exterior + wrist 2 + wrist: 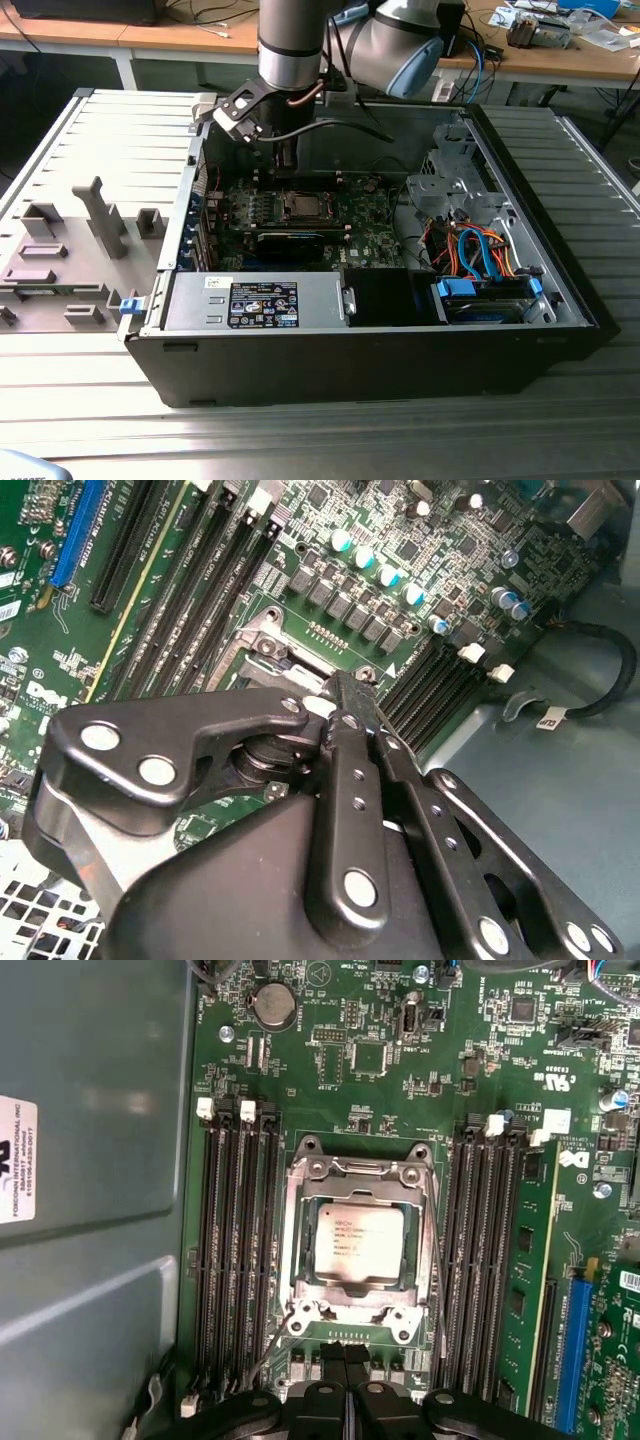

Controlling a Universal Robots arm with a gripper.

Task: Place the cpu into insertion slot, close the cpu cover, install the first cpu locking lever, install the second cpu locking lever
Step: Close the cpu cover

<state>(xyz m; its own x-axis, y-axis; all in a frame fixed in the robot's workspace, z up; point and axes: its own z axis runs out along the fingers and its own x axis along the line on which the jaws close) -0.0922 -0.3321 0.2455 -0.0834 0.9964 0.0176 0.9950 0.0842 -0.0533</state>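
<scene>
Just beside the insertion slot [352, 1296], the hand [346, 1355] hangs clenched; the cpu [360, 1243] sits under the cpu cover [297, 1230]

Arm [288, 45]: round tube sections in silvery grey metal, with a darker band at the upper end.
Joint cap [410, 72]: rounded, pale blue-grey, on the thick elbow section above the tool.
Black cable [350, 125]: thin, runs out sideways from the wrist just above the tool.
Copper-coloured piece [304, 97]: short curved length at the wrist, right over the tool.
Bracket [236, 108]: angular black-and-silver block, fixed beside the wrist above the tool.
Gripper [347, 688] [345, 1355]: matte black metal throughout, seen in both wrist views.
Link bars [180, 742]: flat, with rounded ends, fanning back from the tips on either side.
Fingers [348, 780]: narrow black bars with a row of small holes.
Pins [358, 886]: round, bright silver, at each link pivot.
</scene>
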